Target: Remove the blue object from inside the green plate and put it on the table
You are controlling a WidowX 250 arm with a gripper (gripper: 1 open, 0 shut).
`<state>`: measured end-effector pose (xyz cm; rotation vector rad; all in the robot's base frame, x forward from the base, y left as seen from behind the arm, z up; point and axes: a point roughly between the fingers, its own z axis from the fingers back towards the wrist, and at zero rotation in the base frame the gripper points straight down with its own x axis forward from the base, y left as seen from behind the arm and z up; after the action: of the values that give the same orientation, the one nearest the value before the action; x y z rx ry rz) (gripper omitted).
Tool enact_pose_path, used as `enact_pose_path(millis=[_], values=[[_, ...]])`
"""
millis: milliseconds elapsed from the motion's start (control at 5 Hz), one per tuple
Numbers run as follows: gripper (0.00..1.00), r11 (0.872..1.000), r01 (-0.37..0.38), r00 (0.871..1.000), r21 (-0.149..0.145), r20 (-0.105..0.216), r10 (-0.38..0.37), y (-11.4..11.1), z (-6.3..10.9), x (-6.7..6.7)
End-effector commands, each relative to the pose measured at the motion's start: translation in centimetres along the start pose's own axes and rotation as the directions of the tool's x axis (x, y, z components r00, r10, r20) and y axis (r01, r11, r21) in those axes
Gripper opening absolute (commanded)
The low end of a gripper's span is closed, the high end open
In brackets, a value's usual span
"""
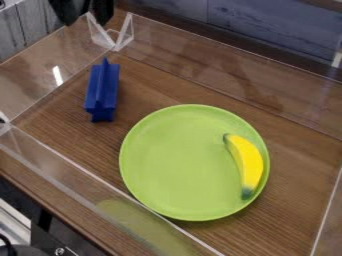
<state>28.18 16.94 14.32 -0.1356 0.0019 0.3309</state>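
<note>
The blue object (102,88) lies on the table (267,90), left of the green plate (174,165) and apart from its rim. It points away from the camera, and nothing touches it. Only the lower tips of my gripper (83,8) show at the top left edge, well above and behind the blue object. Its two dark fingers stand apart with nothing between them, so it is open. The rest of the arm is out of view.
A yellow banana (245,166) lies inside the plate near its right rim. Clear acrylic walls (54,185) bound the table on all sides, with a corner joint (114,35) at the back left.
</note>
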Motion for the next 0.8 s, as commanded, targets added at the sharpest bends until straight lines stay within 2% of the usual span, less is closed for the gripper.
enact_pose_path(millis=[0,400,600], values=[[1.00,1.000,0.023,0.999,0.007,0.027,-0.024,-0.5,1.4,0.1],[1.00,0.996,0.089,0.996,-0.008,-0.024,-0.089,-3.1,-0.4,-0.4],[1.00,0.996,0.089,0.995,-0.017,-0.038,-0.090,-3.6,-1.0,0.2]])
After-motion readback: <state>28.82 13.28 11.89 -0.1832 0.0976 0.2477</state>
